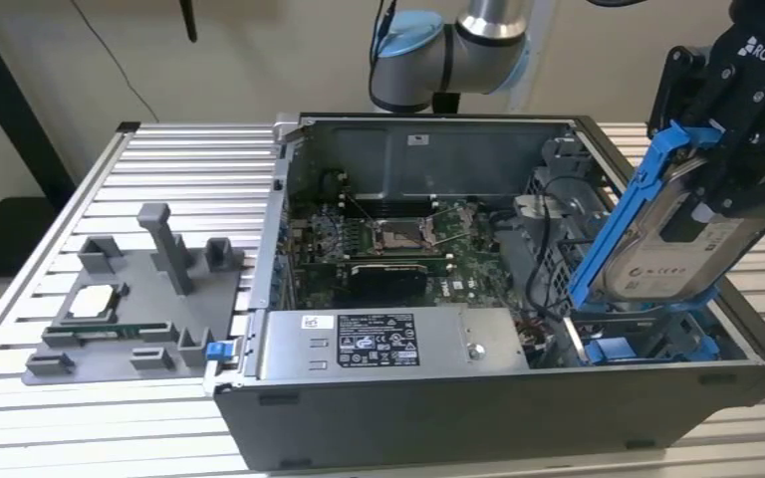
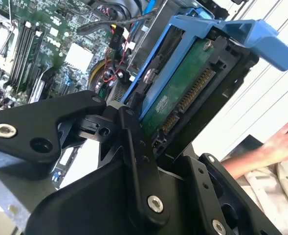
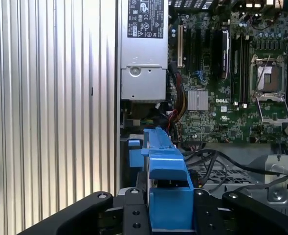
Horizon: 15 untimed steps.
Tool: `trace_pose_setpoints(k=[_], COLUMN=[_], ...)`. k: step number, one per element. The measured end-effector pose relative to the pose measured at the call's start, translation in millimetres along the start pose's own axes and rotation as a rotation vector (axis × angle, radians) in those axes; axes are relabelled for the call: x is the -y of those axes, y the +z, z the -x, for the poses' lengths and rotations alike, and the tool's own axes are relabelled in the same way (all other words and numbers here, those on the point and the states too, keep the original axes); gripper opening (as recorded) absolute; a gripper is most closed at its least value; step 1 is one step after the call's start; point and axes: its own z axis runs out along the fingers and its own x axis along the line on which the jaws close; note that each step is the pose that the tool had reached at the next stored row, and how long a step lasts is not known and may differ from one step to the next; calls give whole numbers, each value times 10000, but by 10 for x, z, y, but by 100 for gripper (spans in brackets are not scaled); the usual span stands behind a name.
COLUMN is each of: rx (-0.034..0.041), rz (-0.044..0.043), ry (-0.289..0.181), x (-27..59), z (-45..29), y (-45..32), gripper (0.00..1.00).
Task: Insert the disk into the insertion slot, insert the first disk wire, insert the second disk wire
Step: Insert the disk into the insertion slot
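Tool (image 1: 704,204) pinches the disk (image 1: 661,261), tilted just above the insertion slot (image 1: 641,337).

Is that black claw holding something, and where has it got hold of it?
Yes. The gripper is shut on the disk in its blue carrier, clamped near the disk's upper end. The disk is tilted above the insertion slot.
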Motion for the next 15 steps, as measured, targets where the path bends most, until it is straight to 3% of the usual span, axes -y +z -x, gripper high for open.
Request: trace_pose_setpoints(k=[11,15], rx=[18,108], rz=[1,5], ry=[-1,-5], x=[15,43], z=[-31,-67], y=[18,53], gripper=[0,0])
